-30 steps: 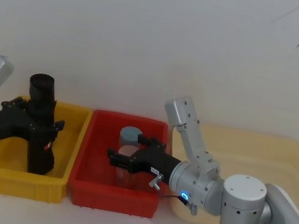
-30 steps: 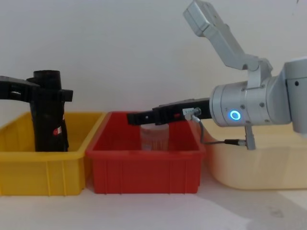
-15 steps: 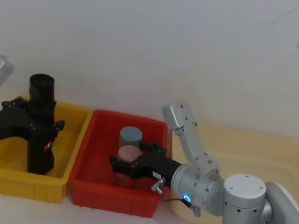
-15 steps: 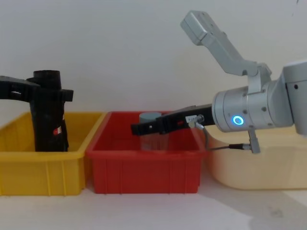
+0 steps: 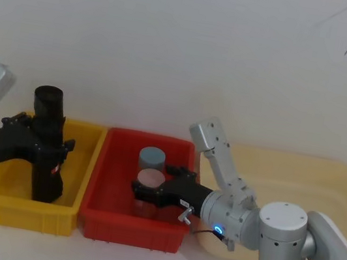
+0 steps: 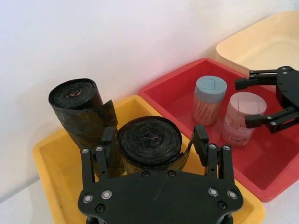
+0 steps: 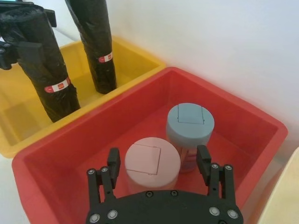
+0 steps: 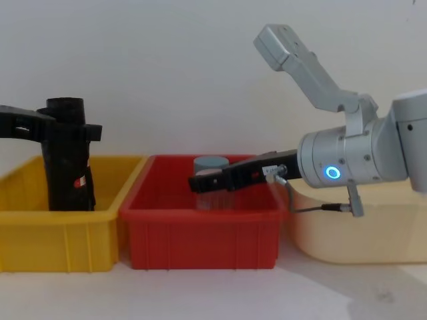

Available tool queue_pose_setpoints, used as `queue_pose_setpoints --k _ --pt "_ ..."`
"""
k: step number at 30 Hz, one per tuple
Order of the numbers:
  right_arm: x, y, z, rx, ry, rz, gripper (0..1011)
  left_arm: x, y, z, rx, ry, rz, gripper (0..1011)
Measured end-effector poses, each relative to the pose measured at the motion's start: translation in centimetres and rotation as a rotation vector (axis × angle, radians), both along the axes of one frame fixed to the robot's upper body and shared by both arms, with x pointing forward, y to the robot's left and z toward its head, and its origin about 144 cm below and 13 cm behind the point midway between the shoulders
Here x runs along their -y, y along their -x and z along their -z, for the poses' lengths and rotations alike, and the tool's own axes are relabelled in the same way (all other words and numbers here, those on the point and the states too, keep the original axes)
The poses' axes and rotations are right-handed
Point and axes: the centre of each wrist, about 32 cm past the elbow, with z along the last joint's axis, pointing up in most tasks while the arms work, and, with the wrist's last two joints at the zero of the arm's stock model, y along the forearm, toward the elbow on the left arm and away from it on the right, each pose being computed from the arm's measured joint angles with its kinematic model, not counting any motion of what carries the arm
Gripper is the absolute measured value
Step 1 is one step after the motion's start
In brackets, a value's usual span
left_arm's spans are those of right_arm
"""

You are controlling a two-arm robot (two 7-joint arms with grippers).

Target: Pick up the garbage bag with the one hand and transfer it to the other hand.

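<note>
**Left hand open around an upright roll, right hand spread over the jars**

We find the garbage bag (image 5: 47, 179) at the lower left of the head view, a tightly wound black roll standing on its end in the yellow bin (image 5: 21, 215); its long axis runs close to vertical, with the rolled end face turned upward. A second roll (image 6: 77, 105) stands just beside it in the same bin.

The left hand (image 5: 45, 136) reaches in from the left edge and stands open around the garbage bag at its upper half, one finger beside each flank. The right hand (image 5: 150, 182) sits low in the red bin (image 5: 131, 229) at the centre of the head view, well apart from the garbage bag; its fingers are spread and hold nothing, straddling the pink-lidded jar (image 7: 152, 163), with the blue-lidded jar (image 7: 190, 120) just behind.

We judge the roll fairly light and firm as a cylinder, though made of thin slick film; its outer wrap looks loose and could slide or peel under a weak pinch. A squeeze across the round body suits it best; for the handover we would leave the lower half free, so the right hand can close there across the same axis.
</note>
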Motion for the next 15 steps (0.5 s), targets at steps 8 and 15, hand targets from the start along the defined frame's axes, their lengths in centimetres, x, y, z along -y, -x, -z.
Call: queue_pose_setpoints --k 8,15 --pt "0.01 -0.24 0.27 -0.002 0.004 0.006 1002 0.0 0.0 0.0 0.0 0.0 0.0 1002" --pt "-0.01 -0.35 0.37 -0.002 0.005 0.007 955 0.0 0.0 -0.01 0.0 0.0 0.0 1002"
